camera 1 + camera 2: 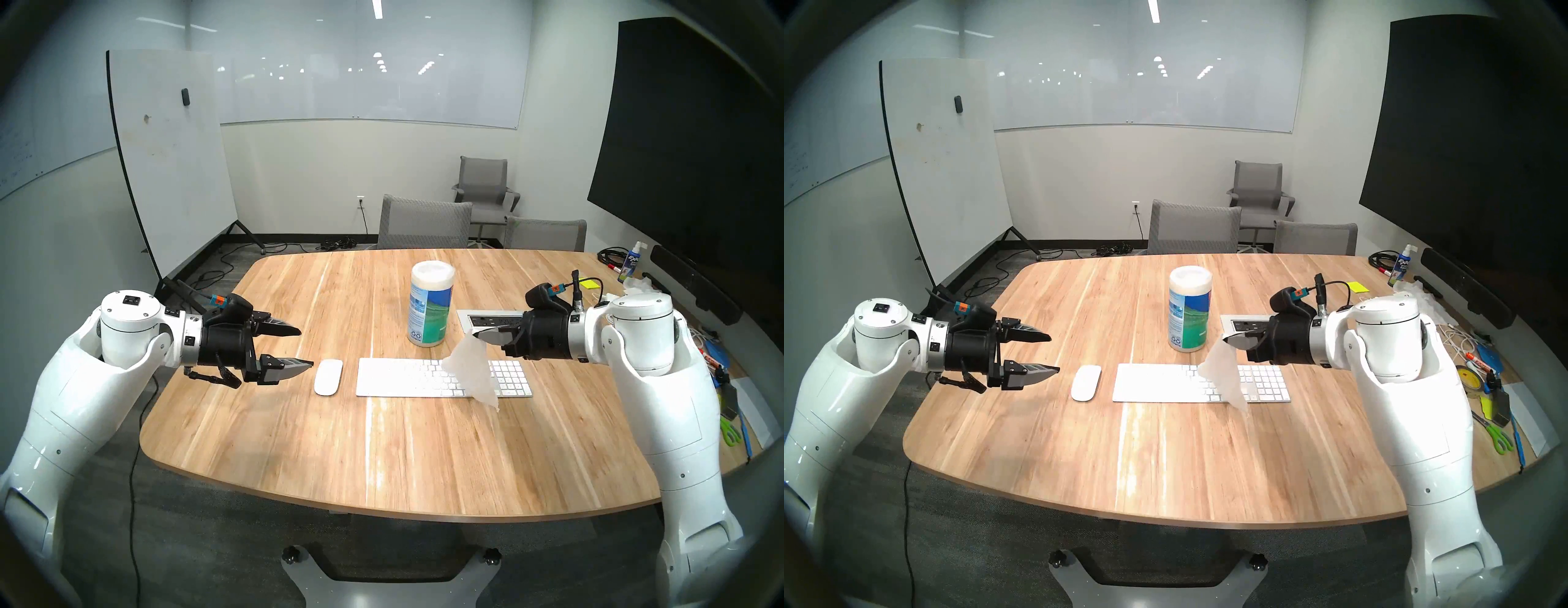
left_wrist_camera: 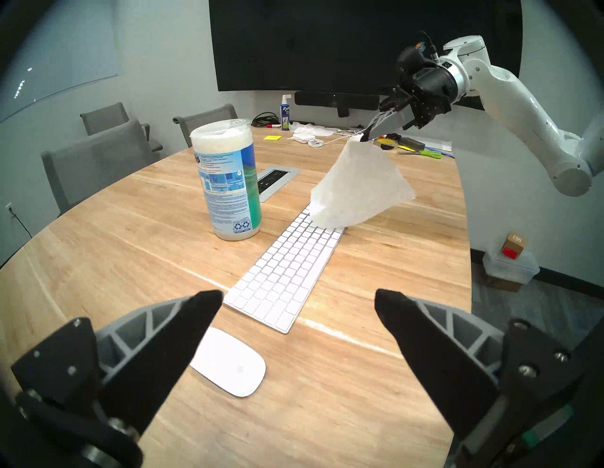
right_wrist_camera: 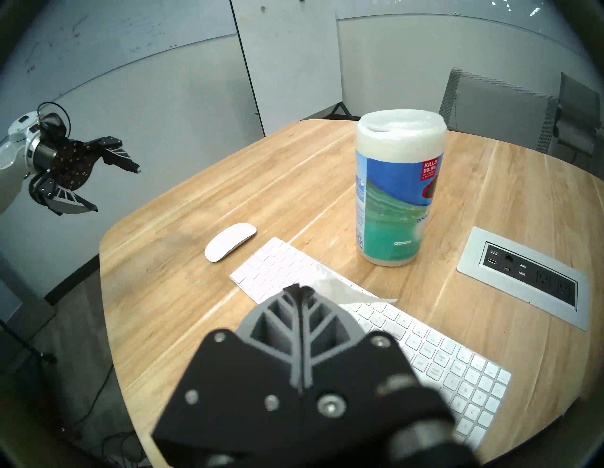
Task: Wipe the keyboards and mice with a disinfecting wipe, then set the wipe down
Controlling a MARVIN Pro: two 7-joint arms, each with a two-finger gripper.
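Note:
A slim white keyboard (image 1: 407,378) lies flat on the wooden table, with a small oval white mouse (image 1: 328,376) just to its left. Above the keyboard's right half my right gripper (image 1: 477,334) is shut on a corner of the thin white wipe (image 1: 471,369), which hangs down in front of the keys. In the left wrist view the wipe (image 2: 356,189) drapes with its lower edge close to the keyboard (image 2: 281,277). My left gripper (image 1: 307,346) hovers open and empty just left of the mouse (image 2: 228,359).
A white-lidded wipe canister (image 1: 430,303) stands behind the keyboard. A grey power outlet panel (image 1: 488,318) is set into the table (image 1: 382,458) at its right. Spray bottle (image 1: 629,265), tissue, scissors and cables crowd the right edge. Grey chairs stand at the far side.

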